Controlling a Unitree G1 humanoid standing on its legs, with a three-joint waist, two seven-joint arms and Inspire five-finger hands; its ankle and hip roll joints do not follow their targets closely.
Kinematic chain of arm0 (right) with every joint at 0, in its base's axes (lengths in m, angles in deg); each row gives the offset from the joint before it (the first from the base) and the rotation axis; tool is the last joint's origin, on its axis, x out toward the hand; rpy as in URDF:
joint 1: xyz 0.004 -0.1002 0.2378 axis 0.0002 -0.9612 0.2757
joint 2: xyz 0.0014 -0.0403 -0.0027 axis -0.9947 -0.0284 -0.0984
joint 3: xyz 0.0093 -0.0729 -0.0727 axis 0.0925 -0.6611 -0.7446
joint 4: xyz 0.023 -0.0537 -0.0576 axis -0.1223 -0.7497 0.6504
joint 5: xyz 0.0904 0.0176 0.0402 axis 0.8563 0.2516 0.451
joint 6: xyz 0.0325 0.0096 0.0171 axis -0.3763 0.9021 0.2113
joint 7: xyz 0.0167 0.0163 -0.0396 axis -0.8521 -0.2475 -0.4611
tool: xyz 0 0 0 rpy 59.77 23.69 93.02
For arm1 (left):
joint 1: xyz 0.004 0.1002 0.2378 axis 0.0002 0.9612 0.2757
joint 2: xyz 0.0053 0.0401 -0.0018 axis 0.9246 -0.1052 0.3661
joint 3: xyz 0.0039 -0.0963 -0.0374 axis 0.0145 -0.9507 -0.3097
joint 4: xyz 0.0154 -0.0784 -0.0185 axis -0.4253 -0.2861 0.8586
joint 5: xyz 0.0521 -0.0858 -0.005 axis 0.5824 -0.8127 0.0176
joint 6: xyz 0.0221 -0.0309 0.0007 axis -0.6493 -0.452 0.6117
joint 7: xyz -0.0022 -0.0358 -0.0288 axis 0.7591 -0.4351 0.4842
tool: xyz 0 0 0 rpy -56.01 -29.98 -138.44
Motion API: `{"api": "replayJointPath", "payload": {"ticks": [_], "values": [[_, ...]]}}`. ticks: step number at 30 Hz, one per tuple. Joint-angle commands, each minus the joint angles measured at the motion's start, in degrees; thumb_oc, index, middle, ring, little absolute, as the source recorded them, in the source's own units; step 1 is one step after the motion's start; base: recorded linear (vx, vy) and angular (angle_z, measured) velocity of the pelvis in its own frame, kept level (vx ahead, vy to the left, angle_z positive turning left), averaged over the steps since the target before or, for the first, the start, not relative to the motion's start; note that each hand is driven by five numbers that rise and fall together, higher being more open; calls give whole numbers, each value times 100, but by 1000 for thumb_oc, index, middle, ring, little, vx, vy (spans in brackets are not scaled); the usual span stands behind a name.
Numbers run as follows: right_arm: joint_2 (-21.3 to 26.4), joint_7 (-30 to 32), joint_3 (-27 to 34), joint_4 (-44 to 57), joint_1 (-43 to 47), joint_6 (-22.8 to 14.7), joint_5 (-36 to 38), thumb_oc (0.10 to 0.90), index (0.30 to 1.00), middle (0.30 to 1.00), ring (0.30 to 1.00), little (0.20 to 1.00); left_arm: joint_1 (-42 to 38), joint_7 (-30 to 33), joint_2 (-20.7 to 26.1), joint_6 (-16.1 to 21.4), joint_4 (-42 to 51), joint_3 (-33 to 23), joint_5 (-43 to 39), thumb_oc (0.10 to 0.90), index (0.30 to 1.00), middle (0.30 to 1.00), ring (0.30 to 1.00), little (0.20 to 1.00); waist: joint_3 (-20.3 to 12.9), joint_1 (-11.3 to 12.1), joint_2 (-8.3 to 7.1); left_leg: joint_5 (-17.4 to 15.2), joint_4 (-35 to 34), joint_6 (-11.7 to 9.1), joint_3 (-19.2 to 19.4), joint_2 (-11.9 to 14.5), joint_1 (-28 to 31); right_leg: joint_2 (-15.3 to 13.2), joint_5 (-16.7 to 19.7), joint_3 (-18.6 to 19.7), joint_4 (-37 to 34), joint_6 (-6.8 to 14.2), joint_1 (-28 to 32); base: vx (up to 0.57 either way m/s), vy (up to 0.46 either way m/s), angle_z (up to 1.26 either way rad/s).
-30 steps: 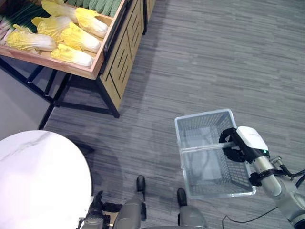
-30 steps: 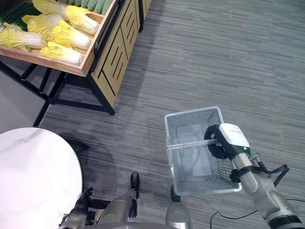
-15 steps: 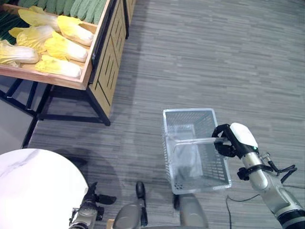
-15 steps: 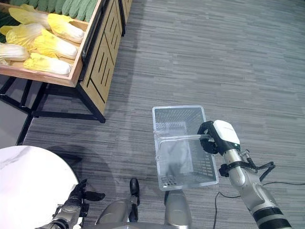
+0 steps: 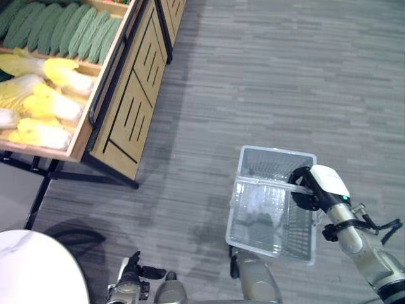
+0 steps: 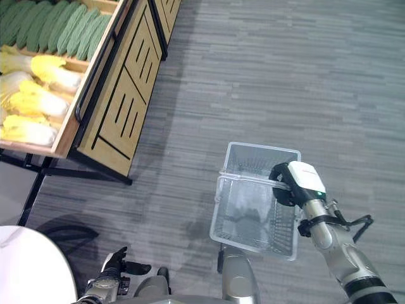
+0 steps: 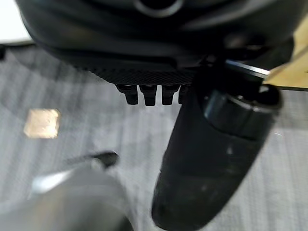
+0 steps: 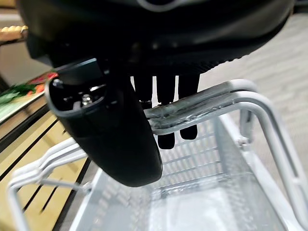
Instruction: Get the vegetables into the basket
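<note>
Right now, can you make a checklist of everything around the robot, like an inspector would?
Surface: grey striped floor.
Basket: clear mesh basket, carried above the floor, looks empty.
Vegetables: yellow cabbages and green cucumbers lying in the wooden stand, none in the basket.
Clutter: nothing seen.
Right robot hand: curled round the basket handle.
Left robot hand: low by the white round table, holding nothing, fingers relaxed.
Cables: black cable looping off the right arm near the wrist.
Surroundings: black metal frame under the stand.
</note>
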Motion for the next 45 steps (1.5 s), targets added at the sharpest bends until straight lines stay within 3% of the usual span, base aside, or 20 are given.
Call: {"api": "replayJointPath", "payload": {"ticks": [1,3,4,5,8,12,14,15,17,19,20,22,23,25,28,31,33,36,41,45], "values": [[377,577,602,824,120,-446,318,400,300,300,300,300,-22,226,514,-4,204,141,16,900,1000,1000,1000,1000,-220,145,-363,-189,331,676,219,-989,-724,-180,-306,341,91,418,103,164,-209,3],[403,611,638,819,130,-439,320,400,300,300,300,300,-61,216,503,2,206,198,19,900,1000,1000,1000,1000,-176,173,-411,-303,249,737,301,-1089,-1079,-222,-328,343,67,442,153,245,-119,40],[397,698,666,825,117,-475,313,400,300,300,300,300,-73,225,511,39,210,283,47,900,1000,1000,1000,1000,-166,305,-378,-137,-642,774,414,-1008,-1654,-160,-539,368,65,453,351,342,-66,71],[397,699,667,824,113,-477,313,400,300,300,300,300,-71,226,511,39,211,286,47,900,1000,1000,1000,1000,-169,309,-387,-126,-675,771,420,-1014,-1634,-167,-548,373,69,451,352,395,-1,48],[272,758,487,661,179,-452,235,400,300,300,300,300,50,272,546,44,198,240,96,900,1000,1000,1000,1000,-270,566,-254,673,-2107,645,340,-791,-1897,51,-880,519,12,442,874,430,80,-32],[131,612,483,777,6,-404,148,400,300,300,300,300,206,218,563,1,67,161,181,900,1000,1000,1000,1000,-394,648,-320,813,-2083,665,577,-766,-1680,3,-1087,689,36,497,1290,441,154,-55],[41,551,459,801,-73,-374,99,400,300,300,300,300,238,205,594,-1,41,158,260,900,1000,1000,1000,1000,-458,665,-388,710,-1846,781,632,-863,-1674,-125,-1140,758,165,582,1400,456,283,-62],[-68,529,424,749,-101,-380,78,400,300,300,300,300,263,173,593,23,41,176,317,900,1000,1000,1000,1000,-492,676,-502,402,-1469,886,702,-1047,-1717,-313,-1123,830,252,691,1486,328,249,-20],[-145,491,409,727,-98,-362,56,400,300,300,300,300,232,123,635,45,149,221,310,900,1000,1000,1000,1000,-558,678,-593,56,-1096,1002,798,-1184,-1761,-490,-894,908,295,810,1449,380,328,2],[-189,504,382,704,-67,-358,40,400,300,300,300,300,218,111,663,46,191,241,318,900,1000,1000,1000,1000,-584,687,-622,-40,-1043,1045,853,-1211,-1767,-542,-824,927,316,852,1418,215,236,-11],[-271,500,277,638,51,-333,10,400,300,300,300,300,178,116,742,48,238,266,347,900,1000,1000,1000,1000,-612,691,-677,-171,-1057,1118,914,-1269,-1721,-638,-575,930,416,938,1316,180,211,-21],[-295,503,213,617,132,-329,-17,400,300,300,300,300,161,128,794,41,253,248,335,900,1000,1000,1000,1000,-613,695,-712,-221,-1085,1154,957,-1289,-1682,-676,-402,933,580,986,1205,156,195,-14],[-313,469,101,646,238,-311,-31,400,300,300,300,300,102,135,870,16,299,207,275,900,1000,1000,1000,1000,-583,702,-715,-300,-1194,1245,959,-1321,-1511,-687,-83,897,1077,1004,967,199,244,-5],[-336,432,-10,671,351,-303,-54,400,300,300,300,300,76,154,937,1,321,175,260,900,1000,1000,1000,1000,-552,688,-689,-345,-1387,1327,946,-1357,-1275,-585,134,834,1624,1001,751,179,197,1],[-336,402,-96,723,451,-300,-83,400,300,300,300,300,74,136,950,-11,344,173,222,900,1000,1000,1000,1000,-438,569,-575,-360,-1667,1402,860,-1393,-872,-387,136,724,2005,902,171,163,125,11],[-342,373,-114,813,519,-338,-11,400,300,300,300,300,54,85,928,-8,253,192,256,900,1000,1000,1000,1000,-355,468,-491,-427,-1777,1357,758,-1407,-604,-312,-271,572,1578,787,-193,211,1,1],[-336,390,-147,832,583,-356,30,400,300,300,300,300,45,77,909,-10,241,207,280,900,1000,1000,1000,1000,-299,432,-483,-501,-1727,1323,711,-1438,-538,-300,-270,574,1226,790,-346,201,-86,25],[-339,376,-213,971,677,-383,79,400,300,300,300,300,26,57,847,-9,133,196,363,900,1000,1000,1000,1000,-213,301,-523,-816,-1498,1178,485,-1506,-310,-567,156,836,46,959,-607,273,-141,59],[-289,295,-313,984,705,-386,72,400,300,300,300,300,93,88,785,-8,84,133,348,900,1000,1000,1000,1000,-208,319,-614,-1128,-1106,1103,270,-1577,-235,-581,381,907,-72,966,-497,211,-177,60],[-190,310,-271,997,691,-435,176,400,300,300,300,300,107,91,763,-27,73,156,272,900,1000,1000,1000,1000,-257,310,-592,-1072,-1034,960,-68,-1386,-231,-291,97,810,227,788,-457,151,-235,45]]}}
